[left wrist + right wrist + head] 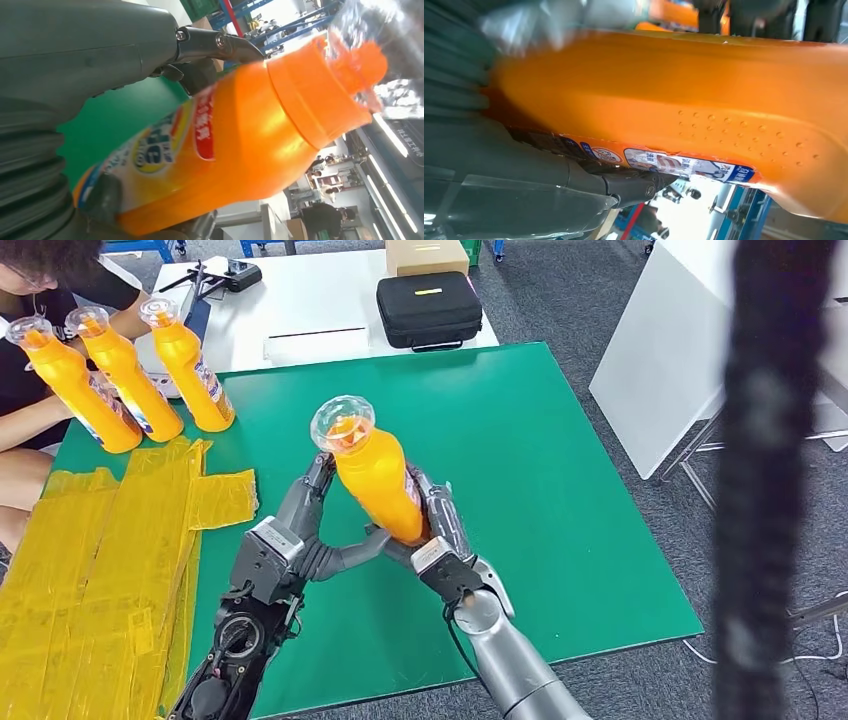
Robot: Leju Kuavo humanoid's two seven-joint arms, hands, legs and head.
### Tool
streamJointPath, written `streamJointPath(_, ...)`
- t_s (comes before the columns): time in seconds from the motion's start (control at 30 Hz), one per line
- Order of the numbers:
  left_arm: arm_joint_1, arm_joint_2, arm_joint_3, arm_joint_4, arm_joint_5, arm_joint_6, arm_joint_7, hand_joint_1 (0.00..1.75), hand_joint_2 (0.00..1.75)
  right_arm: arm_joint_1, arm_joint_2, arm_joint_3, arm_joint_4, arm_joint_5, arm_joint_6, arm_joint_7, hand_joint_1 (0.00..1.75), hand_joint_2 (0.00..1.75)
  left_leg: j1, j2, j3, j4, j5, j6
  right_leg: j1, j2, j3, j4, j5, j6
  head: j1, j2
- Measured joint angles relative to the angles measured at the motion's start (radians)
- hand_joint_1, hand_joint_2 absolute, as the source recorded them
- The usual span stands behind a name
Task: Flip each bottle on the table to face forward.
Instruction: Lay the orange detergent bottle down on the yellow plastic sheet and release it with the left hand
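Note:
An orange bottle [378, 480] with a clear cap stands tilted above the middle of the green mat [560, 490], held in my right hand alone. My left hand [290, 540] is open on its left, thumb at its base. My right hand [445, 540] grips it from the right, fingers behind it. In the left wrist view the bottle [240, 130] shows its printed label, with my left hand [75, 60] open beside it. In the right wrist view the bottle [704, 100] shows its plain dimpled side above my right hand [524, 170]. Three more orange bottles [125, 375] stand upright at the mat's far left corner.
Yellow plastic sheets [100, 570] cover the mat's left side. A person [20, 360] sits at the far left behind the three bottles. A black case [430, 308] and a cardboard box [427, 255] lie on the white table beyond. A dark blurred cable [770, 480] hangs at right.

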Motion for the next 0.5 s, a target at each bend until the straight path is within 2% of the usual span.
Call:
streamJointPath(0.23,-0.025,-0.006,0.0,0.028,0.036,-0.005,0.002,0.0,1.75,-0.009,0.006,0.072,0.052,0.013,0.011,-0.002,1.75,1.75,0.0,0.0,0.0,0.0,0.0,0.0,0.0,0.0,0.0,0.0,0.0,0.0,0.0,0.0)
streamJointPath(0.5,-0.032,-0.007,0.0,0.047,0.121,-0.027,0.014,0.0,1.75,-0.034,0.008,0.134,0.112,-0.025,-0.022,-0.002,1.75,1.75,0.0,0.0,-0.001,0.0,0.0,0.0,0.0,-0.001,0.0,0.0,0.0,0.0,0.0,0.0)
